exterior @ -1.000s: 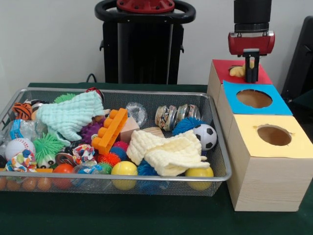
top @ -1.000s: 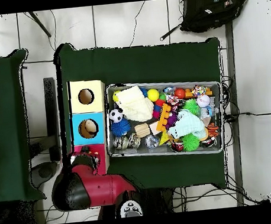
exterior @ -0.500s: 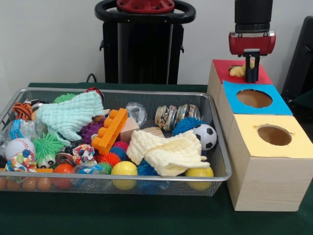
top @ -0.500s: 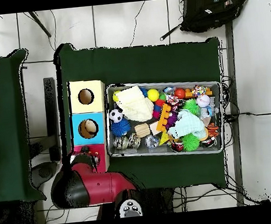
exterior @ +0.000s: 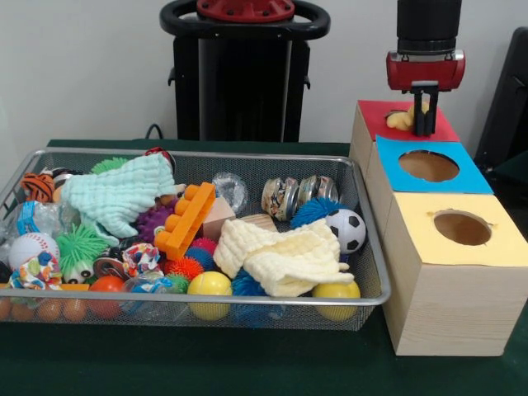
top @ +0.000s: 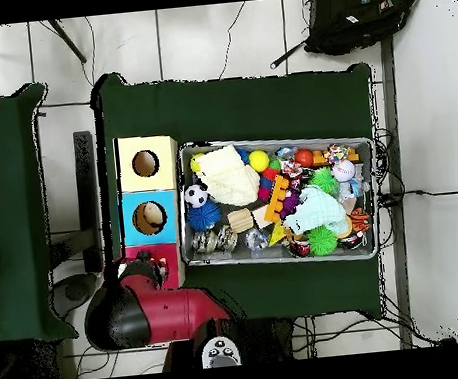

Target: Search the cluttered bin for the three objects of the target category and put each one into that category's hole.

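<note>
Tool (exterior: 426,115) hangs over the red box (exterior: 450,129), fingers closed, empty. A yellow thing (exterior: 401,120) sits in its hole. Bin (exterior: 373,272) is crowded; remaining targets unclear.

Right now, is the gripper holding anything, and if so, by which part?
It cannot be told. The gripper hangs over the red box, with a yellowish thing at the hole beside its fingers, but no grasp shows.
</note>
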